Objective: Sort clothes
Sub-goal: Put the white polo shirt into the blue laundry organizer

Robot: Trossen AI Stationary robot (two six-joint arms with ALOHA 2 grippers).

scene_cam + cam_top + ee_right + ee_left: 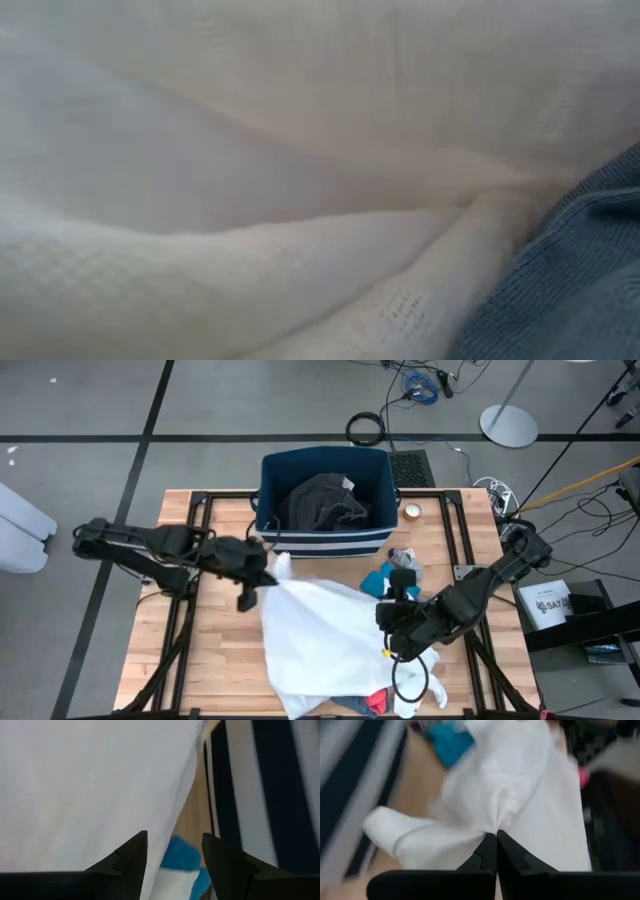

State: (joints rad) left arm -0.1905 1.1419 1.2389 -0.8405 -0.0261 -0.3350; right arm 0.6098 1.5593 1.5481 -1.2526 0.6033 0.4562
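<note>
While white cloth fills the low view, the wrist views show the left hand (496, 836) pinching the white garment (325, 635) and the right hand (174, 845) spread, holding nothing.

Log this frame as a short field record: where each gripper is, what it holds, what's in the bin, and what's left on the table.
left gripper: shut on the white garment, at its corner near the bin
right gripper: open, at the garment's right edge, holding nothing
bin: navy, striped, at the table's far edge, holds a dark grey garment
table: teal piece beside the white garment; red piece peeking from under its near edge
low view: filled by white fabric
</note>
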